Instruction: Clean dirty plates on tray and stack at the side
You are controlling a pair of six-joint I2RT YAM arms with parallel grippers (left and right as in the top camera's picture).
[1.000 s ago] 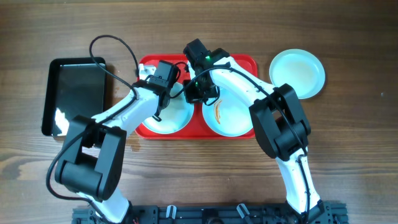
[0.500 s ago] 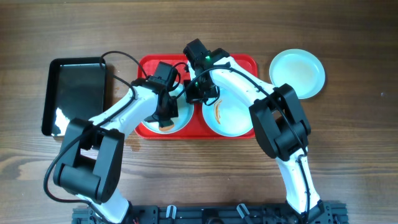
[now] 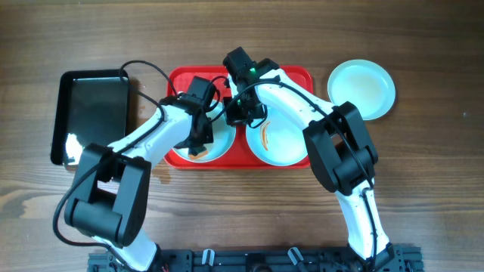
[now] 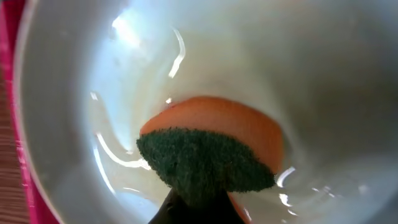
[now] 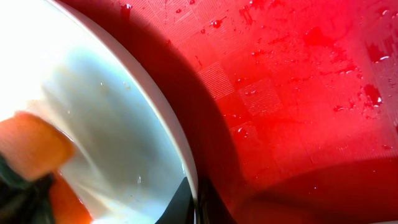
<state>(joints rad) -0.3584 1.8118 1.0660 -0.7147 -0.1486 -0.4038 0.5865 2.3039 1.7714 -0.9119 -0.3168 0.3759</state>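
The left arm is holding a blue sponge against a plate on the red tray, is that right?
Not quite. The sponge is orange with a dark green scouring side, not blue; the left wrist view shows it. Otherwise yes: the left gripper holds it against a plate on the red tray.

A brown wooden table (image 3: 423,189) is shown, its grain running left to right. A red tray (image 3: 301,74) is set on it near the middle. A black tray (image 3: 94,113) is laid near its left side, and one pale plate (image 3: 361,89) just beside its right.
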